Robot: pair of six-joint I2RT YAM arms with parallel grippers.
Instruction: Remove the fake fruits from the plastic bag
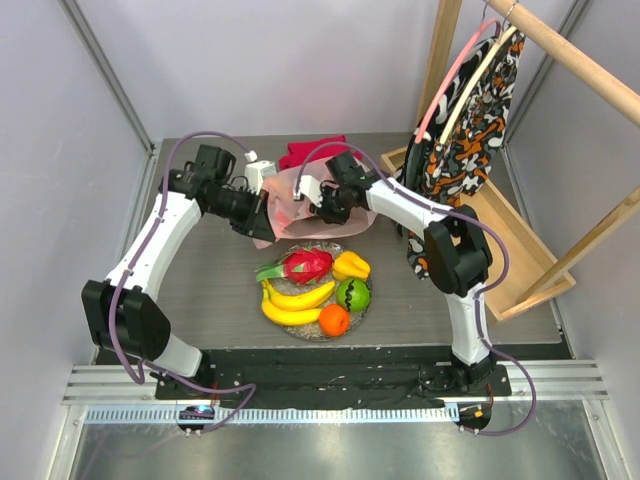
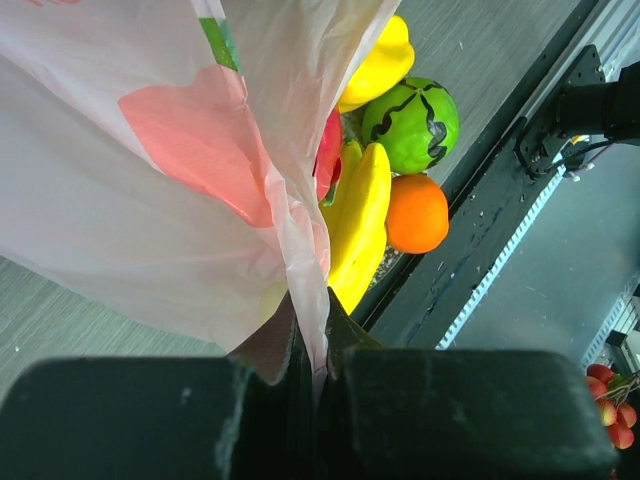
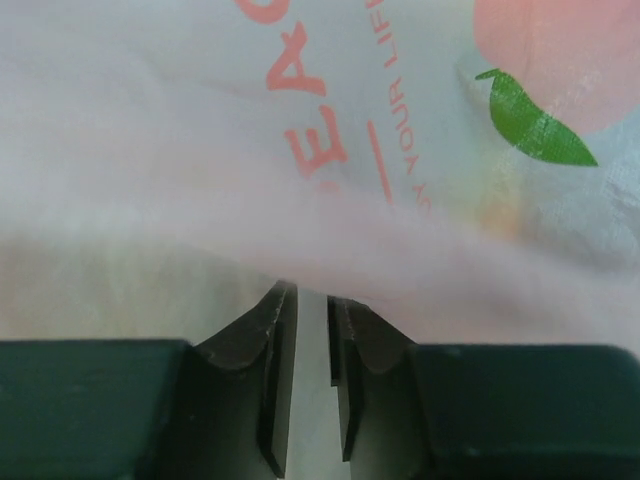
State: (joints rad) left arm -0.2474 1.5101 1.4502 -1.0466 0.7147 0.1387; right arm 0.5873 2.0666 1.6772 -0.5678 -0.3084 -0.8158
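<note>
The pale pink plastic bag hangs behind the plate, held up between my two arms. My left gripper is shut on a fold of its film. My right gripper has its jaws a narrow gap apart, with the bag draped across the fingertips. On the clear plate lie a dragon fruit, a yellow pepper-like piece, bananas, a small watermelon and an orange. The left wrist view shows the banana, watermelon and orange below the bag.
A folded red cloth lies at the back of the table. A wooden rack with a patterned garment stands at the right on a wooden frame. A black rail runs along the near edge. Small red fruits show beyond it.
</note>
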